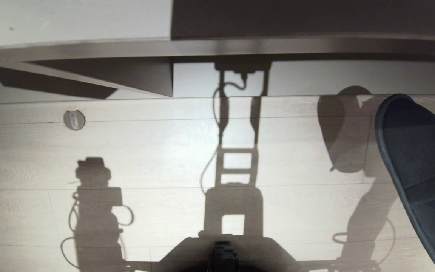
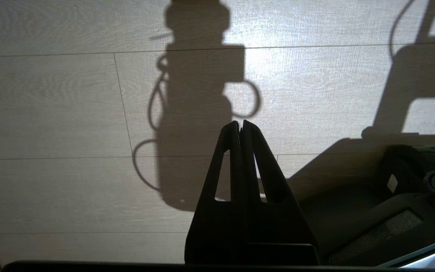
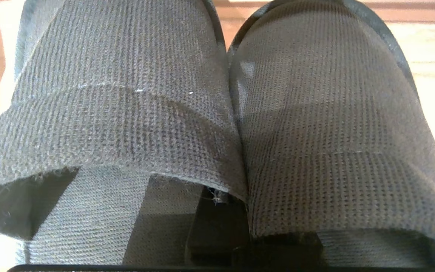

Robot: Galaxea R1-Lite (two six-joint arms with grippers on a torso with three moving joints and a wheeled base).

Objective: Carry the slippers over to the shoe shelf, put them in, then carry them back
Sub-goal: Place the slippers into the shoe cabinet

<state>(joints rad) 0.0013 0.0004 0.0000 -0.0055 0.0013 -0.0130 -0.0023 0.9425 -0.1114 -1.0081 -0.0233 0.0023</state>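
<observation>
At the right edge of the head view, well to the right of the round floor plate (image 1: 74, 120): slippers (image 1: 417, 166), dark grey, lifted above the pale plank floor (image 1: 164, 158), toe pointing up toward the shoe shelf, shadow cast on the boards between slippers and floor plate. Seen from the right wrist camera as a matching pair (image 3: 217, 124), side by side and touching along the inner edges, woven uppers facing the camera, rounded toes pointing away. Right gripper (image 3: 221, 223) closed on the slippers, dark fingers (image 3: 217, 226) pinched where the two inner edges meet, fingertips hidden under the fabric. Left gripper (image 2: 241, 126) holding nothing, fingers pressed together tip to tip, hanging above the floor, on the floor-plate side of the robot base (image 1: 225, 257); shadow of that arm falling on the boards directly below the floor plate. Front edge of the shoe shelf's board running across above the floor plate, with the board's top pale on the floor-plate side and in shadow farther right. Shoe shelf across the top of the head view, its open space under the board. Shadow of the robot mast on the floor to the right of the floor plate, roughly midway between it and the slippers.
</observation>
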